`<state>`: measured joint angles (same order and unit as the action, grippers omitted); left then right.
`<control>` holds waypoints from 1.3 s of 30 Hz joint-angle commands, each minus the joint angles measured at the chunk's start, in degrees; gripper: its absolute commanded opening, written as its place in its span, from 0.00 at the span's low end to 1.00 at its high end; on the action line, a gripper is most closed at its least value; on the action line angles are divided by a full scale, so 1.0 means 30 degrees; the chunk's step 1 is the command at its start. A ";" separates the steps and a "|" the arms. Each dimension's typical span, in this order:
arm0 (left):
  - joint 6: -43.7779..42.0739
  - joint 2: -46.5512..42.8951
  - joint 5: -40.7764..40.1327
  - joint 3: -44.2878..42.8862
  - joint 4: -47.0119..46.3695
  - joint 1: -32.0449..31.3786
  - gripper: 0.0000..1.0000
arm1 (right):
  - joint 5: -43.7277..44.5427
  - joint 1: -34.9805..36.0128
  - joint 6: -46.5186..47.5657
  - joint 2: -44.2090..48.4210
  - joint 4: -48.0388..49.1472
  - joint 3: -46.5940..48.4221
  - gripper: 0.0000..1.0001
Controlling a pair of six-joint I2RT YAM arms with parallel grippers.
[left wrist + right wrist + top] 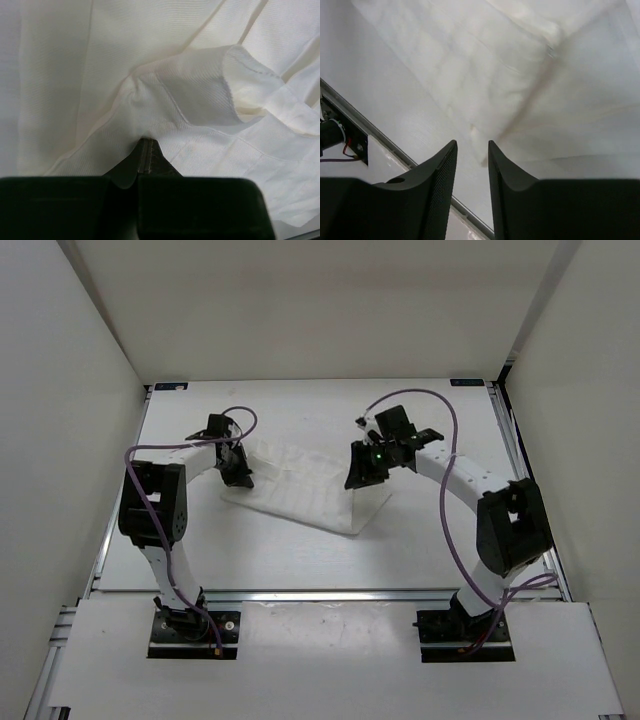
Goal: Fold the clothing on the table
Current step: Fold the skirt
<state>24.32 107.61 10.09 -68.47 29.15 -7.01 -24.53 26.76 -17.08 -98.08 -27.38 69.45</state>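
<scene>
One piece of clothing (310, 490), thin, white and creased lengthwise, lies spread on the table (300, 560) between the two grippers. Its left end is at the left gripper (238, 472) and its right edge lies under the right gripper (362, 478). From above it reads as a slanted band, with its nearest corner pointing back towards the arm bases, closer to the right gripper than to the left.

The left gripper is clenched on the clothing. In the left wrist view its dark fingers (150, 156) meet with no gap. The fabric gathers into a pinched peak right at their tips, and folds fan away from that point. Ahead of the tips and to their right, a hemmed edge (235, 85) curls up and over, showing a line of stitching. Past it, further layers of the cloth lie flatter.

The right gripper is released. The right wrist view shows its two fingers (442, 167) parted, with a plain gap and nothing between them. It hangs clear of the cloth, which lies blurred beyond the tips, one corner of it just past the gap. To the left of these fingers is bare table, then an aluminium rail (380, 136).

Each arm carries a purple cable (445, 430), and plain white walls (60, 360) close in the table on three sides.
</scene>
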 commanded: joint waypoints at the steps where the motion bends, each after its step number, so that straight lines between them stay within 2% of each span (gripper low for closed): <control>1: 0.0535 -0.1094 0.0677 0.0731 0.0277 -0.0593 0.00 | 0.2201 0.1532 0.0653 0.1260 -0.1040 0.2509 0.38; 4: 0.0975 -0.1387 0.0972 0.1345 -0.0104 -0.1033 0.00 | 0.0188 0.1919 0.0013 0.0209 -0.0285 0.2662 0.37; 9: 0.1503 -0.2936 0.1207 0.2986 -0.0429 -0.1619 0.00 | -0.2335 0.1393 -0.1483 -0.2720 0.0136 0.2367 0.29; 13: 0.1913 -0.4811 0.1121 0.4741 -0.0663 -0.1650 0.00 | -0.1171 0.0835 -0.1803 -0.2931 -0.1566 0.2194 0.28; 20: 0.2674 -0.7071 0.2203 0.6766 -0.0780 -0.1709 0.03 | -0.0904 -0.1534 -0.1720 -0.2460 -0.1629 0.0112 0.27; 22: 0.2735 -0.7306 0.2584 0.6622 -0.0867 -0.1648 0.07 | -0.0264 -0.2326 -0.1398 -0.3336 -0.1540 0.0491 0.28; 26: 0.3143 -0.7394 0.4165 0.5133 -0.1393 -0.0744 0.17 | 0.0298 -0.3032 -0.0228 -0.4715 -0.3319 0.3937 0.29; 28: 0.2971 -0.7336 0.4810 0.4019 -0.1220 0.0045 0.30 | 0.0325 -0.2975 0.0330 -0.4252 -0.4173 0.5322 0.32; 32: 0.1330 -0.6839 0.4371 0.1908 -0.0779 0.1335 0.43 | 0.0620 -0.2827 0.0887 -0.3401 -0.4877 0.6964 0.44; 34: 0.0715 -0.6691 0.4488 0.1788 -0.1245 0.1805 0.47 | 0.0269 -0.2797 0.0918 -0.3370 -0.4996 0.7026 0.46; 39: -0.0311 -0.6165 0.5014 0.3188 -0.2825 0.2334 0.49 | 0.0063 -0.2535 0.1240 -0.3926 -0.5170 0.7024 0.47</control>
<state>26.79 88.31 22.37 -61.49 23.22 -0.30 -23.53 18.68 -15.20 -109.89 -39.92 89.36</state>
